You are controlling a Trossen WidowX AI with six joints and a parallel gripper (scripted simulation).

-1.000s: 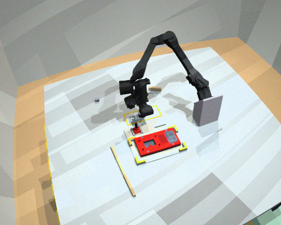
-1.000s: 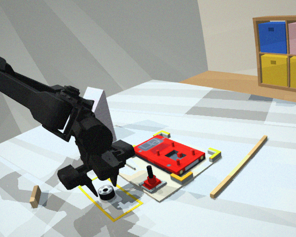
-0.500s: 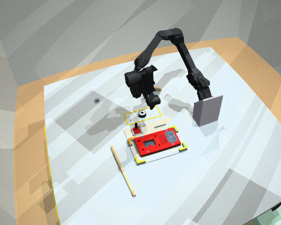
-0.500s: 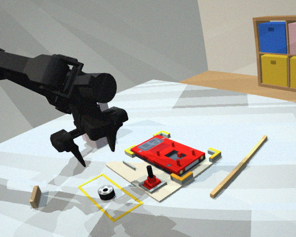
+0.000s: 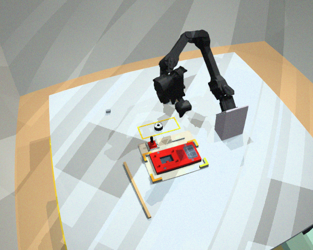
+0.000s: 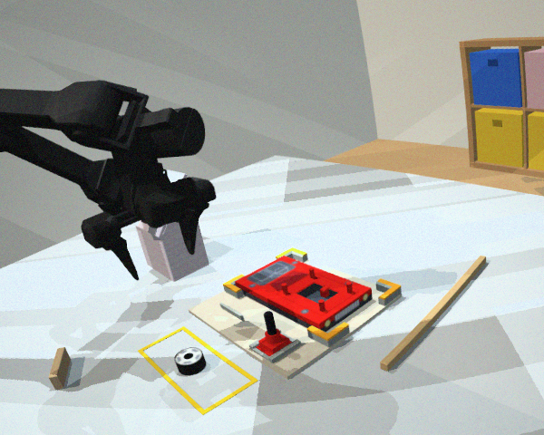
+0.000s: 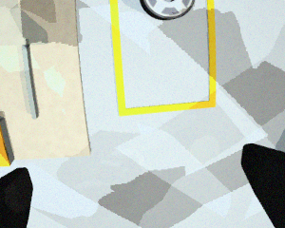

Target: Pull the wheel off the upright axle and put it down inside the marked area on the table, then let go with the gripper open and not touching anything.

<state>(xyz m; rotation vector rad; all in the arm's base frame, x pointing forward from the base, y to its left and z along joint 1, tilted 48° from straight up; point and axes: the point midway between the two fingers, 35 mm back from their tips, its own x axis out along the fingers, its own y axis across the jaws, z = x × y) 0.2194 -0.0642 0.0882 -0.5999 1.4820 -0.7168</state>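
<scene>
The wheel, black with a pale hub, lies flat on the table inside the marked area, a yellow outline. The upright black axle stands bare on its red base. My gripper is wide open with nothing between its fingers. It hangs above the table, off to one side of the wheel and touching nothing. In the top view one finger is largely hidden.
A beige board bears the axle base, a red car body, corner brackets and a thin grey strip. A mauve box, a long wooden stick and a small wooden block stand or lie around.
</scene>
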